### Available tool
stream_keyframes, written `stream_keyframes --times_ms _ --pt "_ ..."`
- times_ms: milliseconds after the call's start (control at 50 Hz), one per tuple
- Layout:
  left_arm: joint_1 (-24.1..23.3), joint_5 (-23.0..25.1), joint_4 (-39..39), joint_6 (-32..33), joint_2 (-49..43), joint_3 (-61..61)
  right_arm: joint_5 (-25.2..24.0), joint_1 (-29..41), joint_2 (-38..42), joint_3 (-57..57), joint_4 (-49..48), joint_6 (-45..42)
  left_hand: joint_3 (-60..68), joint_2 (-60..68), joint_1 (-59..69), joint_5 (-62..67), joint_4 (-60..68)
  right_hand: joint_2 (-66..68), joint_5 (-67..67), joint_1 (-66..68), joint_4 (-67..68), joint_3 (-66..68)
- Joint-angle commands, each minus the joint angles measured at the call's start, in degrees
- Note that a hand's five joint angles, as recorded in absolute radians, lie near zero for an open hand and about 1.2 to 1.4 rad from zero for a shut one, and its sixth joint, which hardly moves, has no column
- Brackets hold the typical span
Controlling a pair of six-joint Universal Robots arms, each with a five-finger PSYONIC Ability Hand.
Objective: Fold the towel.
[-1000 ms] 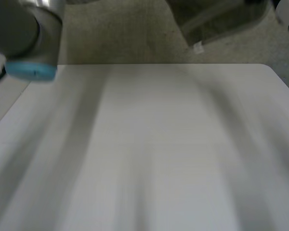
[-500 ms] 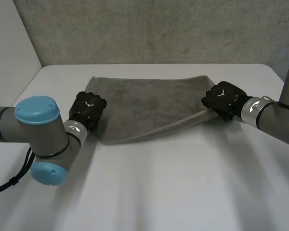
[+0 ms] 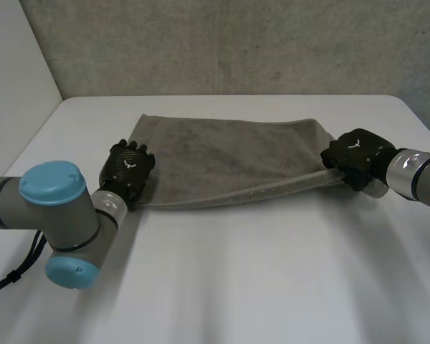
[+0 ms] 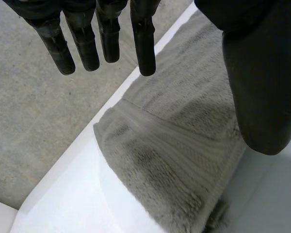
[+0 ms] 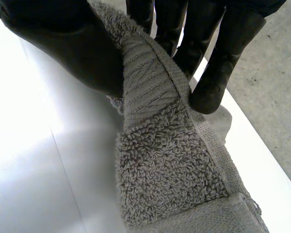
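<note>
While the grey towel (image 3: 229,161) lies spread across the far half of the white counter (image 3: 272,279), both hands are at its near edge, one at each end. The left hand (image 3: 129,172) is over the towel's near left corner, back upward, and the left arm (image 3: 54,208) comes in from the left side of the towel. Seen from the left wrist, its fingers (image 4: 143,39) are straight and slightly spread, held above the cloth and well apart from the thumb (image 4: 262,87). Nothing is pinched between them, and the ribbed hem of the corner lies on the counter beneath the palm.

The right hand (image 3: 358,159) is at the towel's near right corner. Seen from the right wrist, its fingers (image 5: 218,73) and thumb (image 5: 63,43) are closed on the cloth. The hem is squeezed between them, and the terry loops bunch just beyond the grip. From the right hand the towel's near hem runs in an almost straight line across to the left hand. The cloth behind that hem lies flat but lightly rumpled. Beyond the towel's far edge a strip of bare counter ends at a grey concrete surface (image 3: 236,43).
</note>
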Motion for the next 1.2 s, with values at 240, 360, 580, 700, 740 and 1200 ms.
stream_keyframes --times_ms 240,360,580,700,740,1200 --pt "0.9 2.9 -0.3 1.8 -0.3 -0.8 1.0 0.0 2.1 -1.3 -1.8 4.2 4.9 4.8 4.7 7.1 4.8 4.4 2.9 3.7 3.1 3.5" --pt "1.2 2.8 -0.3 1.9 -1.5 1.5 1.2 -0.1 2.7 -0.9 -1.8 4.4 39.9 39.8 39.7 42.1 39.8 4.4 2.9 3.7 3.1 3.5" --pt "3.8 1.9 -2.7 4.3 -3.5 4.5 0.8 -1.2 3.3 0.9 -0.6 6.3 63.2 63.2 63.0 65.5 63.1 -46.2 -47.6 -46.8 -47.5 -47.0" --pt "5.2 2.0 -4.0 3.6 -0.1 3.7 0.9 -2.2 3.2 1.6 0.3 6.4 63.2 63.2 63.0 65.5 63.1 -45.8 -47.3 -46.5 -47.1 -46.7" --pt "5.3 1.9 -4.1 3.7 0.5 3.4 0.9 -3.2 3.1 2.0 0.6 6.4 63.2 63.2 63.0 65.5 63.1 -45.8 -47.3 -46.5 -47.1 -46.7" --pt "5.3 2.2 -4.2 1.5 3.5 -0.1 0.1 -5.5 2.8 8.9 1.8 8.9 63.2 63.2 63.0 65.5 63.1 -30.0 -31.5 -30.7 -31.3 -30.9"
